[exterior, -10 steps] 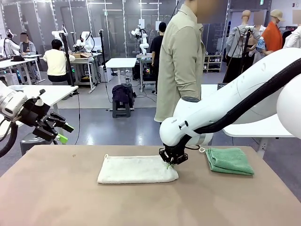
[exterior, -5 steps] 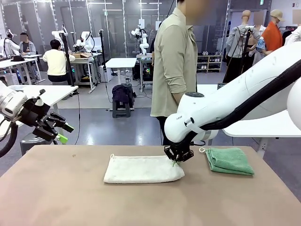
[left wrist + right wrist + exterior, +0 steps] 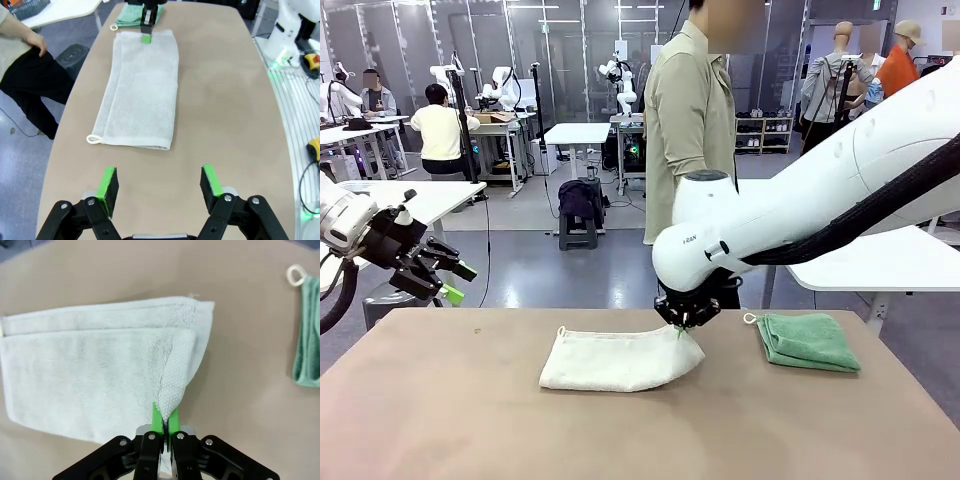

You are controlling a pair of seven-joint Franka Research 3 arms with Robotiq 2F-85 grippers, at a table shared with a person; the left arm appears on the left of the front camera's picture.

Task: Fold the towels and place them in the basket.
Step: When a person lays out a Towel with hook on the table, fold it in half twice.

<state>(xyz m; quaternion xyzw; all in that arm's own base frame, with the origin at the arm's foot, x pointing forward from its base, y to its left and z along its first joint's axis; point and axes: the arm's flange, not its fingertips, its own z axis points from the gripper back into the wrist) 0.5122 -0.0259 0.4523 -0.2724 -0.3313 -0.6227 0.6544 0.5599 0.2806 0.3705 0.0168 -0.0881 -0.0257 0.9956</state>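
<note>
The cream-white towel (image 3: 615,360) lies folded lengthwise in the middle of the table, also seen in the left wrist view (image 3: 142,90). My right gripper (image 3: 686,324) is shut on its right end and holds that end a little off the table; the pinched fold (image 3: 172,385) rises between the green pads. The mint green towel (image 3: 808,341) lies folded at the right, its white loop (image 3: 296,275) toward the far edge. My left gripper (image 3: 453,282) hovers open off the table's left end, nothing between its fingers (image 3: 108,184). A dark mesh basket (image 3: 31,7) stands on a white side table.
A person (image 3: 692,130) stands at the far edge behind my right arm, one hand (image 3: 37,42) at their side. The white side table (image 3: 880,268) is beyond the far right corner. Bare brown tabletop (image 3: 620,430) spreads in front of the towels.
My right gripper has risen and shifted slightly left, lifting the cream towel's right end off the table. The person has stepped a little to the left. The left arm has stayed still.
</note>
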